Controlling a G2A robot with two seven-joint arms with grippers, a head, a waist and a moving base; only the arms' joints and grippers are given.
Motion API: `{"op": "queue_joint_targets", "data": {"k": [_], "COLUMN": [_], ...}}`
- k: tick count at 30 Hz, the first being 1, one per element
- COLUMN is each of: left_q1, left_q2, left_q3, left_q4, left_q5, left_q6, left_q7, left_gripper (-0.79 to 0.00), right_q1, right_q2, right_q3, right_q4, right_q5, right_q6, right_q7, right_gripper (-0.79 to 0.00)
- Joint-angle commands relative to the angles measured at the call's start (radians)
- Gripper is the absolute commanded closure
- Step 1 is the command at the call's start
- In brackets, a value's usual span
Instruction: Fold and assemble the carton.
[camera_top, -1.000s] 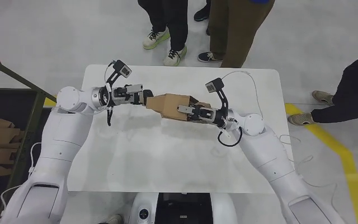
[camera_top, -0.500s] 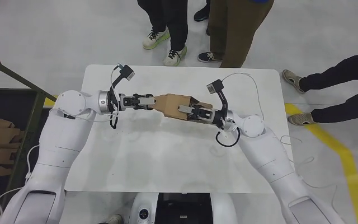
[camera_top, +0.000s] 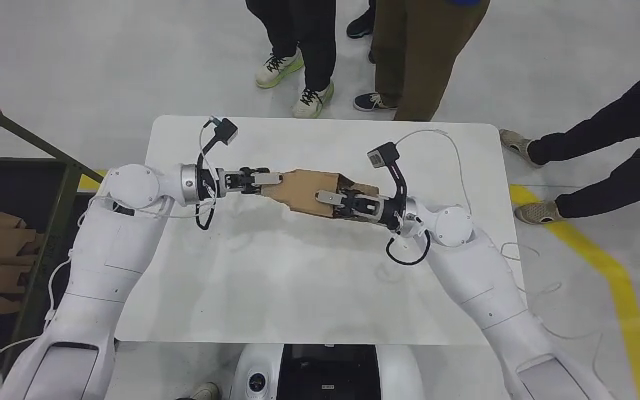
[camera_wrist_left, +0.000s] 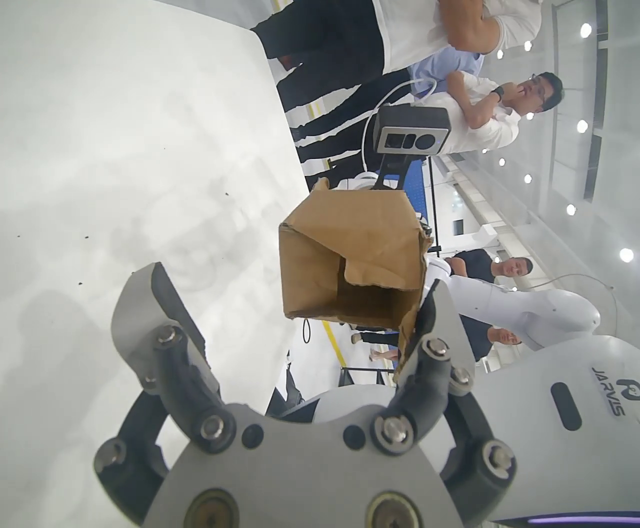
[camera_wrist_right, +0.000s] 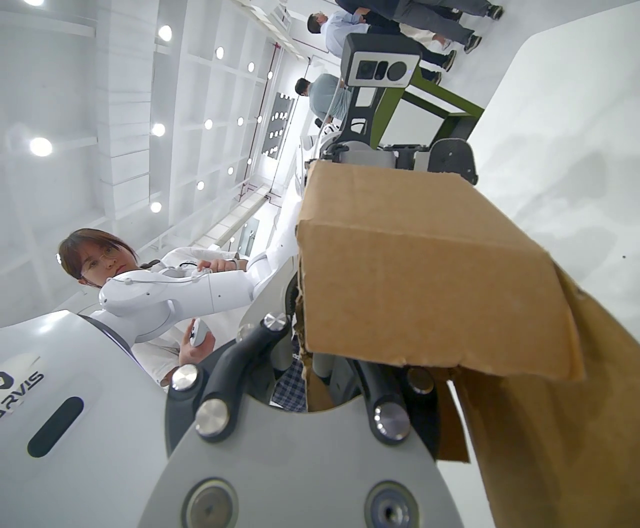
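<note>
Now carton (camera_top: 305, 187) crosswise, mouth facing spread left end effector (camera_top: 265, 181); right end effector (camera_top: 333, 198) clamps it.

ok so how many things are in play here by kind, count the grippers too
carton: 1
grippers: 2, left gripper and right gripper
table: 1
total: 4
</note>
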Motion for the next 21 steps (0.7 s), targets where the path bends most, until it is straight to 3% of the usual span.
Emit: {"op": "queue_joint_targets", "data": {"k": [1, 21], "left_q1": [-0.003, -0.003], "left_q2": [0.001, 0.003], "left_q3": [0.003, 0.038], "left_q4": [0.013, 0.02], "left_q5": [0.001, -0.006], "left_q6": [0.002, -0.022], "left_q7": [0.002, -0.007], "left_gripper": [-0.785, -0.785], "right_q1": [-0.003, -0.006], "right_q2": [-0.001, -0.004], "right_q3": [-0.002, 0.0], "right_q4": [-0.007, -0.01], "right_q5": [0.018, 0.098], "right_q6": [0.0, 0.007], "right_q7": [0.009, 0.036], "right_gripper": [0.0, 0.0]}}
